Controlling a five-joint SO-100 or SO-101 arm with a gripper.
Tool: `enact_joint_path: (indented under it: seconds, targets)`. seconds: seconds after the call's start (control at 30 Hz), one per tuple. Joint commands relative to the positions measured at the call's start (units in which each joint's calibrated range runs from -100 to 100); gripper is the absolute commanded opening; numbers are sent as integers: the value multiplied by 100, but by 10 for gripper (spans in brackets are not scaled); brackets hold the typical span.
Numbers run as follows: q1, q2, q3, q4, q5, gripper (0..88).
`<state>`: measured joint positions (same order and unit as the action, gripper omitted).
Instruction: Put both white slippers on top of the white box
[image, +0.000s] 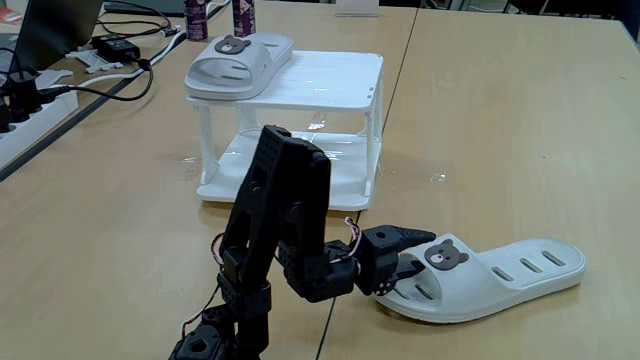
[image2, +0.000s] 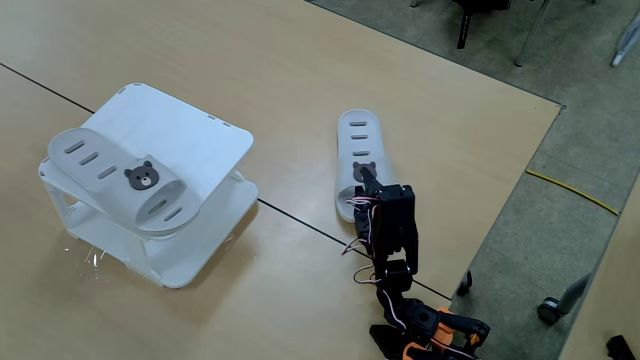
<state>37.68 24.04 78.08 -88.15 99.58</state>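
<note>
Claw: your claw (image: 412, 258) sits at the toe end of the slipper on the table (image: 480, 120), one finger above the strap and one seemingly under it; whether it is clamped you cannot tell.
Floor-level slipper: this slipper (image: 500, 275) lies flat at about 4 o'clock from the box.
Low side view: you see the bear badge (image: 447, 258) right by the fingertips.
High view: the arm (image2: 393, 225) covers part of that strap.
Box: the white box (image: 330, 80) carries the other slipper (image: 235, 65) on its top, overhanging the edge at 9 o'clock.
Lower shelf: glossy, with nothing you can make out on it.
</note>
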Motion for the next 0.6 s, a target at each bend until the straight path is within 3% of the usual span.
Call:
enact_joint_path:
  seconds: [0.0, 0.17, 0.43, 0.5, 0.57]
  targets:
    - [56, 494, -1082, -2, 42, 186]
    - [56, 1184, -2282, -2, 42, 184]
    - [64, 1252, -2336, -2, 42, 174]
    - [89, 1260, -2327, 6, 42, 34]
    - [81, 1243, -2327, 6, 42, 14]
